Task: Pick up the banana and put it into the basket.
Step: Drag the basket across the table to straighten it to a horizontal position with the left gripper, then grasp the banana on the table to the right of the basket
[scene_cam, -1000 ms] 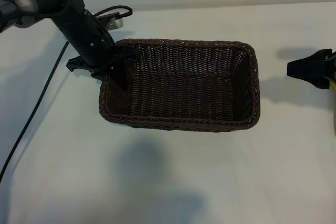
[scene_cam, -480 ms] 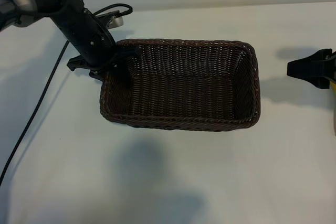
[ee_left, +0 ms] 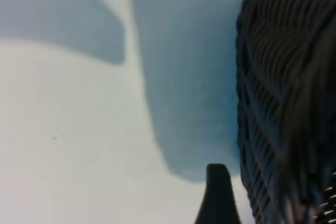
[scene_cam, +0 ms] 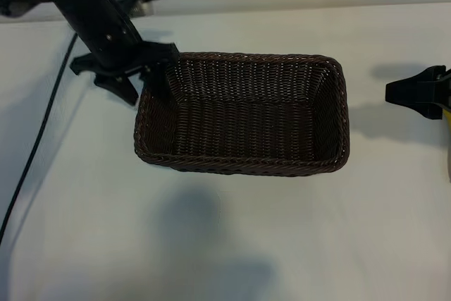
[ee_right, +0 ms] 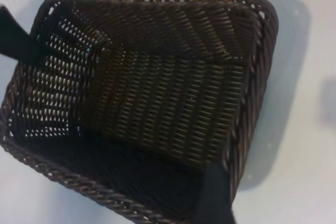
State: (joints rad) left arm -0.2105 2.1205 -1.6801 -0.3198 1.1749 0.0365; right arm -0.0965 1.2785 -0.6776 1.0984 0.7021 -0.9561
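White tabletop [scene_cam: 232,244] fills the scene, with a black cable [scene_cam: 35,146] trailing down its left side. At the basket's upper-left corner the left gripper [scene_cam: 141,79] hangs with its fingers spread wide and the basket's wall between them, one finger outside the wall and one over the rim; the basket [scene_cam: 243,163] sits mid-table and no banana shows in it. Well apart at the right edge, the right gripper [scene_cam: 416,93] stands open, holding nothing.
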